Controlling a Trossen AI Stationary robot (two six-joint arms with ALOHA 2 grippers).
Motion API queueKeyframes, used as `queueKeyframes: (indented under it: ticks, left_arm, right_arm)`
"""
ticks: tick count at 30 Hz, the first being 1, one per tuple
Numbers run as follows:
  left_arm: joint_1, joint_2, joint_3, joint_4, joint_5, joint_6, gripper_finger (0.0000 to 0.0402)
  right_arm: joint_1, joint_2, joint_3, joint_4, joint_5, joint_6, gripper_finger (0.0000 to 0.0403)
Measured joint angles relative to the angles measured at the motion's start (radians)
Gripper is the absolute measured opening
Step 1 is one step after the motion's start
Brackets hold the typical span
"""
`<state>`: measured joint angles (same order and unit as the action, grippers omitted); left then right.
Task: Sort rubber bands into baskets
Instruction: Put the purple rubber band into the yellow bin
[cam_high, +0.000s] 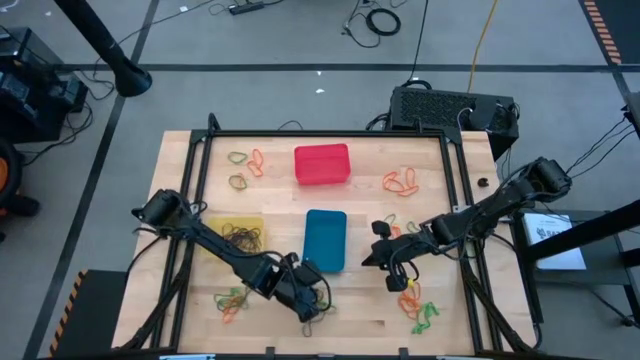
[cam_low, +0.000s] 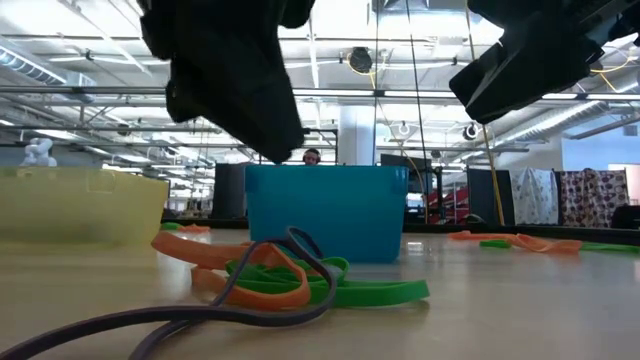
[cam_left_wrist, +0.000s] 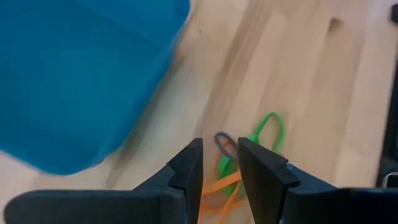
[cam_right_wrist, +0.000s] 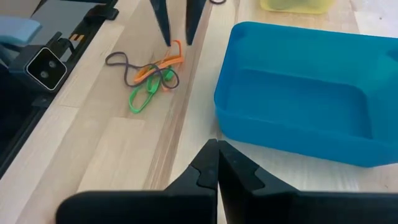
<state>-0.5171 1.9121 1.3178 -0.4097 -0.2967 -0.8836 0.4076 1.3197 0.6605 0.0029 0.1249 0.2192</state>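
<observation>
Near the table's front edge, just in front of the blue basket (cam_high: 325, 240), a small tangle of orange, green and dark rubber bands (cam_right_wrist: 149, 76) lies on the wood. The left gripper (cam_left_wrist: 219, 163) hangs just above it, fingers parted and empty; the right wrist view shows those two tips poised at the tangle's orange end. The high view takes in the red basket (cam_high: 322, 165) and the yellow basket (cam_high: 232, 234), which holds dark bands, plus further loose bands around the table. The right gripper (cam_right_wrist: 216, 163), pinched shut on nothing, waits beside the blue basket.
</observation>
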Motion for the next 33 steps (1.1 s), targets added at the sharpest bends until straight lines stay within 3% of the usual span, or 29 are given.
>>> queueKeyframes:
  ticks: [9, 18, 27, 33]
  left_arm:
    - [0.000, 0.036, -0.021, 0.054, 0.017, -0.001, 0.0107]
    - [0.013, 0.150, -0.020, 0.184, 0.141, 0.029, 0.0107]
    - [0.020, 0.148, -0.020, 0.194, 0.166, 0.063, 0.0105]
    - [0.020, 0.148, -0.020, 0.192, 0.167, 0.088, 0.0045]
  right_arm:
    - [0.000, 0.000, 0.000, -0.001, 0.000, 0.000, 0.0000]
    - [0.000, 0.000, 0.001, -0.005, 0.000, 0.000, 0.0000]
    - [0.000, 0.000, 0.001, -0.005, 0.001, -0.001, 0.0000]
    - [0.000, 0.000, 0.001, -0.005, 0.001, -0.004, 0.0000]
